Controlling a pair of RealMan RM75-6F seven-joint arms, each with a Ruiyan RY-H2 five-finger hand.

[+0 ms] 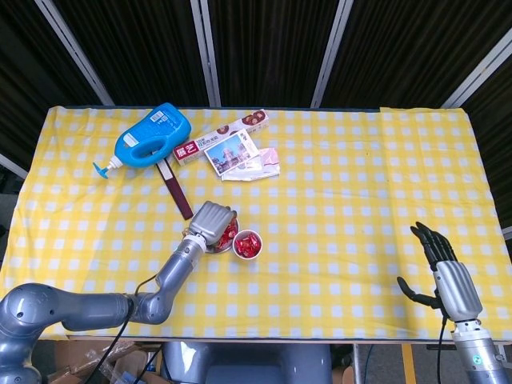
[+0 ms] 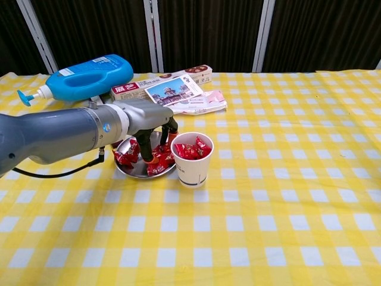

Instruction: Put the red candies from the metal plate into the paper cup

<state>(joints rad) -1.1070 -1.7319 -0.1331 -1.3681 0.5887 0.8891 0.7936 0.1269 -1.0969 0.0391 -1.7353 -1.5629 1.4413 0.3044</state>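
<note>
Left hand (image 2: 149,119) fingers (image 2: 146,149) touch red candies (image 2: 156,159) on the metal plate (image 2: 136,168).

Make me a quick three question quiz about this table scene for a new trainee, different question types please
1. True or false: the paper cup already holds red candies.
2. Which hand reaches into the metal plate? A) left hand B) right hand
3. Fill in: the blue bottle lies on its ____.

Key: 1 true; 2 A; 3 side.
</note>
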